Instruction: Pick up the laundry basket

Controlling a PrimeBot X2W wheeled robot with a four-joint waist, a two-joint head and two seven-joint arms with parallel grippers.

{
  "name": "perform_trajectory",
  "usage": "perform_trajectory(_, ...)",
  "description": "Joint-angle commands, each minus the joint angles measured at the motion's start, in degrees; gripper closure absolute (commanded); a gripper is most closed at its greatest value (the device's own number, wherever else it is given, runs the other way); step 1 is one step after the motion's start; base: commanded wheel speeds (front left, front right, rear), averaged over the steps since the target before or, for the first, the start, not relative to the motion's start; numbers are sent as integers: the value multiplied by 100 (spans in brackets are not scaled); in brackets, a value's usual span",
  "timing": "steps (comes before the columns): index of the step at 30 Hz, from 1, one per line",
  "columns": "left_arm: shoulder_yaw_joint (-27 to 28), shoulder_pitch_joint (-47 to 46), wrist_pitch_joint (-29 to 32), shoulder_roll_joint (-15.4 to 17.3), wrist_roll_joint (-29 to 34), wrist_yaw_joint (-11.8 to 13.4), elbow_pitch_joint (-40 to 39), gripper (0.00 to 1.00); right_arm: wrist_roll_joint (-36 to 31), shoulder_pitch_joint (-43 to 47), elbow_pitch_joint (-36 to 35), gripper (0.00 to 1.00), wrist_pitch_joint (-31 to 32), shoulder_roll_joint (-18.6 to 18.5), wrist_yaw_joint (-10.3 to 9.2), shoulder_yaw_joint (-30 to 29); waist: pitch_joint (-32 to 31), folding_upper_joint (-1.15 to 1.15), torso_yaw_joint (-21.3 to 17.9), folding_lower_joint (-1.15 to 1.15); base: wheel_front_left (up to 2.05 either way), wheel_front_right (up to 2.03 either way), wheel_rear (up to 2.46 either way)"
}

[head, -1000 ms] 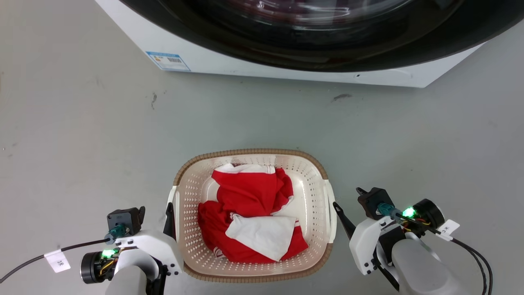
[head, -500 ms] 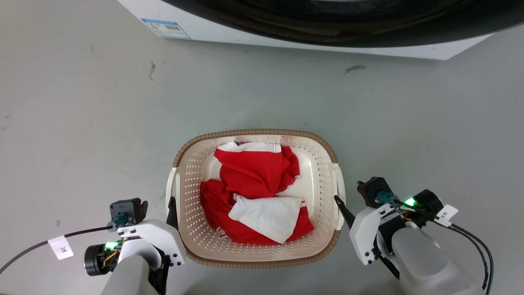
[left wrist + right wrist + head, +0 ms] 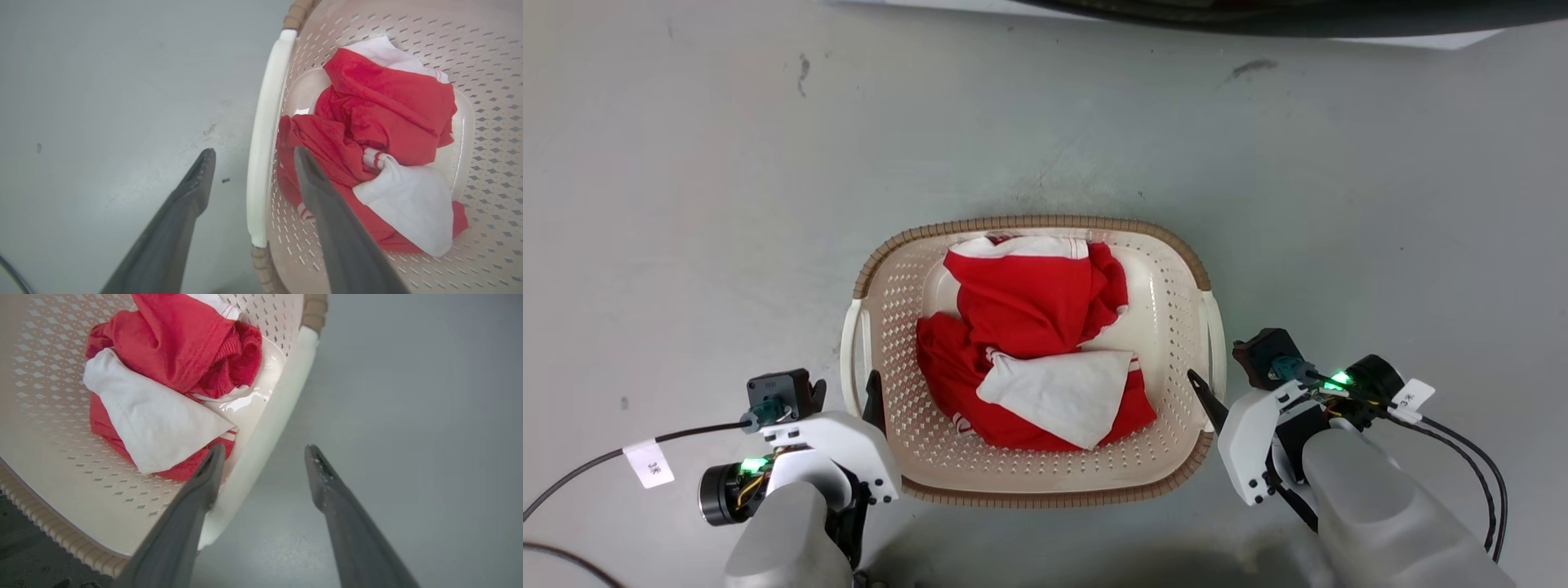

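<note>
The cream-white oval plastic laundry basket with perforated walls and a brown woven-look rim (image 3: 1029,222) is seen resting on the grey floor (image 3: 686,204), in front of the white washing machine with a dark door (image 3: 1258,10), with crumpled red and white clothes (image 3: 1029,310) piled inside it.

Over the last second the whole head view has been shifted. The washing machine has been carried almost off the top edge and the basket is shown larger and higher, which is judged to be a bending of the robot, not a move of the basket.

In the wrist views the left gripper (image 3: 254,152) is set astride the white left handle (image 3: 265,122), one finger over the floor and one inside the wall. The right gripper (image 3: 265,449) is placed likewise at the white right handle (image 3: 282,392). Both pairs of jaws are spread and nothing is gripped. The approach is judged complete, so closing on both handles and an even lift are still required.
</note>
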Motion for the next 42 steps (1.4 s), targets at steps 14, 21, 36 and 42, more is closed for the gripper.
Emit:
perform_trajectory(14,-300,-376,-14,-18,-195,-84,203,100,462,-312,173,100,159,-4,-4,388,315,0,86,0,0,0,0)
perform_trajectory(21,-504,-322,-17,2,-333,-108,285,100,630,-229,174,100,162,8,10,579,178,0,79,0,0,0,0)
perform_trajectory(36,-933,78,-16,-19,-653,-95,317,100,1082,237,248,100,189,13,10,831,-913,0,-20,0,0,0,0)
perform_trajectory(42,-1040,254,-16,-22,-603,-95,422,100,1367,476,124,100,270,18,10,996,-1504,0,-220,0,0,0,0)
